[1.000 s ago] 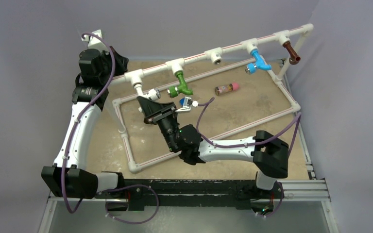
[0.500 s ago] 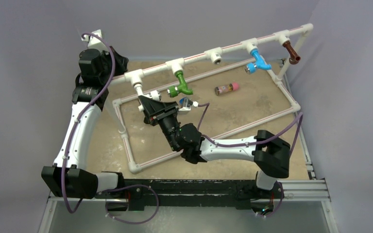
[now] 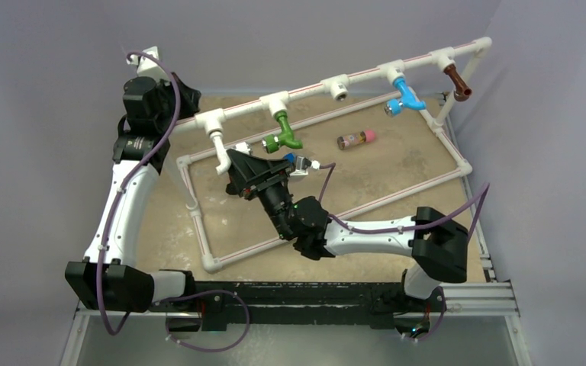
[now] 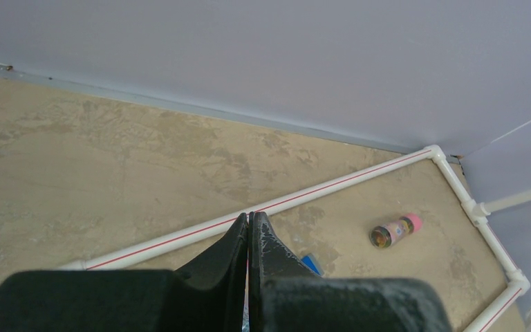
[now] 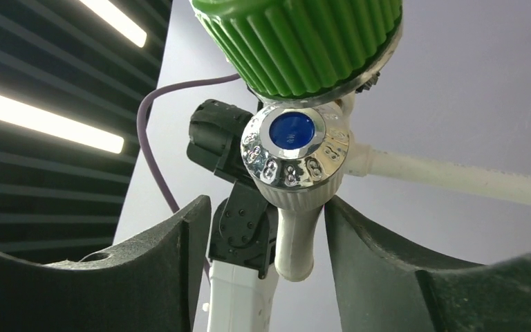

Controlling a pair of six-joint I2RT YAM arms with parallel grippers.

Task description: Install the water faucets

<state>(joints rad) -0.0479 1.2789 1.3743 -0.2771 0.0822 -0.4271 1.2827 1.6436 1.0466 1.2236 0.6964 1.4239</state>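
The white faucet hangs from the leftmost T-fitting of the raised pipe. In the right wrist view its chrome knob with a blue centre and its spout sit between my right gripper's open fingers; the right finger is at the knob's edge. In the top view my right gripper is just right of the white faucet. The green faucet hangs from the T-fitting to the right, and its ribbed knob shows above. A blue faucet and a brown faucet hang further right. My left gripper is shut and empty, at the back left.
One T-fitting between the green and blue faucets holds nothing. A small blue cube and a pink-capped bottle lie on the tan board inside the low pipe rectangle. Walls stand close at the back and right.
My right gripper has turned and moved slightly to the right, opening and drawing off the white faucet's knob. The right elbow has shifted to the right. The left arm has not moved.
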